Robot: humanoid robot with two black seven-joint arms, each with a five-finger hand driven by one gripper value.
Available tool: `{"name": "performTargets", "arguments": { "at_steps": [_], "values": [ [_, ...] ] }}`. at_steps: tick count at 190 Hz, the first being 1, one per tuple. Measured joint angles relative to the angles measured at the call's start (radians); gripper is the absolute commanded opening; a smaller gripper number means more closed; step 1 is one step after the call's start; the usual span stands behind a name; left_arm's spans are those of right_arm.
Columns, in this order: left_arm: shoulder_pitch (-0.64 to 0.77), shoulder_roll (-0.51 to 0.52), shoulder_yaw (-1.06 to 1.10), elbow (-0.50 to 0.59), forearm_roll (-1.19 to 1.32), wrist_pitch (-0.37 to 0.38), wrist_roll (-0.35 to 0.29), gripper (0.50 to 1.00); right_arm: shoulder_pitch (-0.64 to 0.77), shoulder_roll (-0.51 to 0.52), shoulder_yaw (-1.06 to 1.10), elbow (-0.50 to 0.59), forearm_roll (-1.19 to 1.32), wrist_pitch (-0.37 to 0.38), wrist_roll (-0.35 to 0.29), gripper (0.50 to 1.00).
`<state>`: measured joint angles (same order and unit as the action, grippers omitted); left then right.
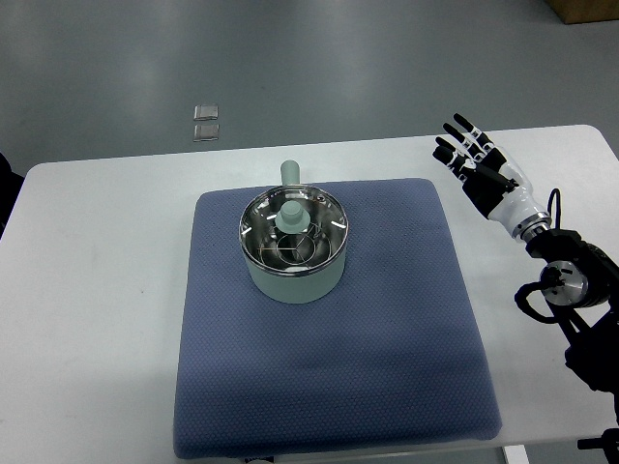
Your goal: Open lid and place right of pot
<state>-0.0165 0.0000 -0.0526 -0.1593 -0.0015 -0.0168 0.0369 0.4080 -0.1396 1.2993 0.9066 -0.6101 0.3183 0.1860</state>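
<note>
A pale green pot (pixel 293 253) sits on a blue mat (pixel 329 387), its glass lid (pixel 293 230) still on. The right hand (pixel 481 174) hovers well apart, fingers spread, empty. A careless grasp of the small knob (pixel 290 215) could slip.

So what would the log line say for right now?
lid: on pot | right hand: open, right of mat | left: unseen | step: not begun

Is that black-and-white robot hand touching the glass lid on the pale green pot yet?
Apart. The top view shows the right hand, fingers spread, over the white table, with blue mat lying between it and the lid on the pot.
</note>
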Motion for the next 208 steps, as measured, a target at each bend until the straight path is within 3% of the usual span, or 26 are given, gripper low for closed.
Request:
{"name": "performTargets", "arguments": {
  "at_steps": [208],
  "values": [
    [0.0, 0.0, 0.0, 0.003, 0.0, 0.0, 0.001, 1.0, 0.032, -0.008, -0.002, 0.003, 0.0, 0.001, 0.009, 0.93]
  ]
}}
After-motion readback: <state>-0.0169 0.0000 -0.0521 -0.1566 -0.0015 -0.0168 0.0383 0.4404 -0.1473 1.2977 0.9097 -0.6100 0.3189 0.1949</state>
